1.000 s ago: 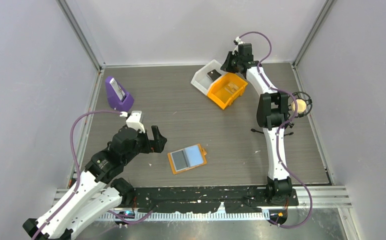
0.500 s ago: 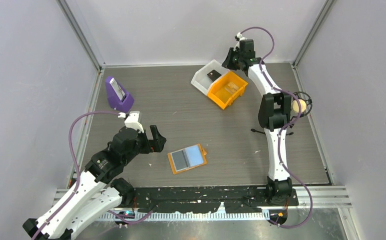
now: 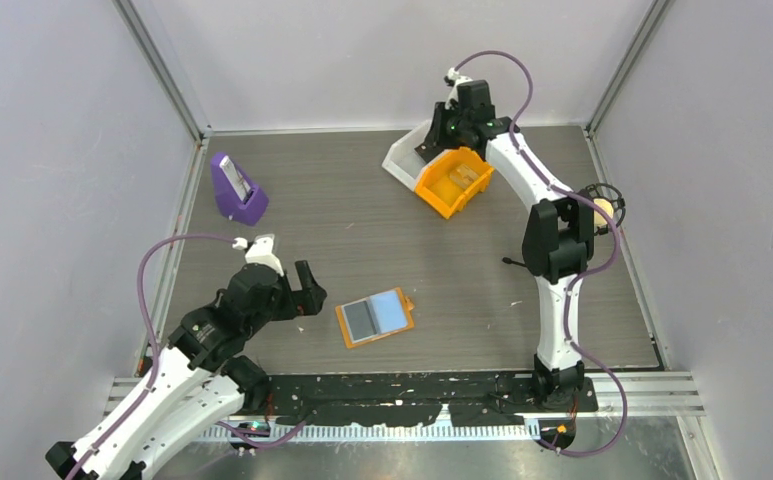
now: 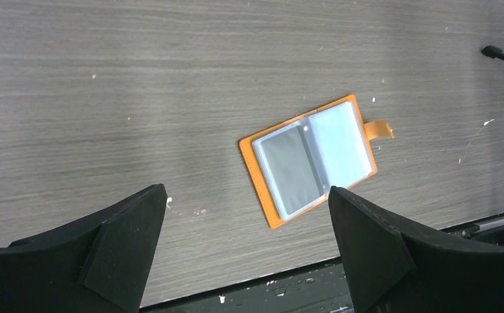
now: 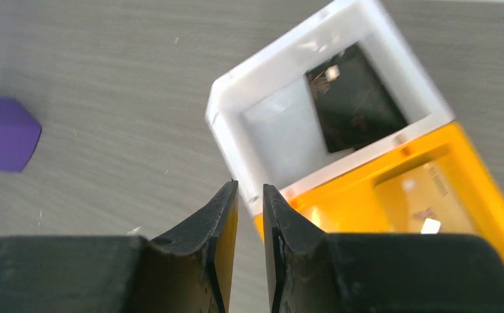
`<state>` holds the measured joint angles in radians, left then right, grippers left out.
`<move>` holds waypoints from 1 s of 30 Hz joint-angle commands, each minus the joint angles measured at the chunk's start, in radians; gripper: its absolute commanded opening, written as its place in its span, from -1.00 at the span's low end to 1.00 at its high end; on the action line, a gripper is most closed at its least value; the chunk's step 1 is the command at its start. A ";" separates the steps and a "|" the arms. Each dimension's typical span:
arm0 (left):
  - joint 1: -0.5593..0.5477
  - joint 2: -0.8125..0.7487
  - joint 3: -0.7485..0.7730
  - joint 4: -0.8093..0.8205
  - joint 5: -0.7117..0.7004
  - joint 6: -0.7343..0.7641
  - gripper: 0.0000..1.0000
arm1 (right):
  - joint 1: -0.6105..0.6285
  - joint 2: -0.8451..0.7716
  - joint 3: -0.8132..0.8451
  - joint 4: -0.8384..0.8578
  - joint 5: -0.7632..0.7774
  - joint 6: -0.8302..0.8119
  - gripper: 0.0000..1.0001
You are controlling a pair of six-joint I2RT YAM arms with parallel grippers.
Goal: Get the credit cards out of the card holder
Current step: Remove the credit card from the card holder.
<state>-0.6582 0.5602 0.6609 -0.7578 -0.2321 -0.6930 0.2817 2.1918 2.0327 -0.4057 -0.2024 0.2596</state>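
Overhead, the right fingers (image 3: 430,142) have risen above the white bin (image 3: 399,160). The left fingers (image 3: 304,292) have eased back, with the card holder (image 3: 375,318) just beside them. At the left wrist, the fingers are spread fully and empty, and the holder lies open on the desk ahead, a grey card (image 4: 289,173) seemingly still pocketed. At the right wrist, the fingers have parted slightly, gripping nothing. A dark card (image 5: 355,98) lies in the bin beyond them, where it already lay a moment ago.
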 commanded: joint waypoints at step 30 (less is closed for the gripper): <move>0.007 0.065 -0.203 0.229 0.211 -0.118 0.72 | 0.688 -0.636 -0.988 0.171 0.022 0.350 0.02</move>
<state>-0.6571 0.6445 0.4400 -0.5850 -0.0296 -0.8051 0.8986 1.5902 1.0302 -0.2775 -0.2489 0.5636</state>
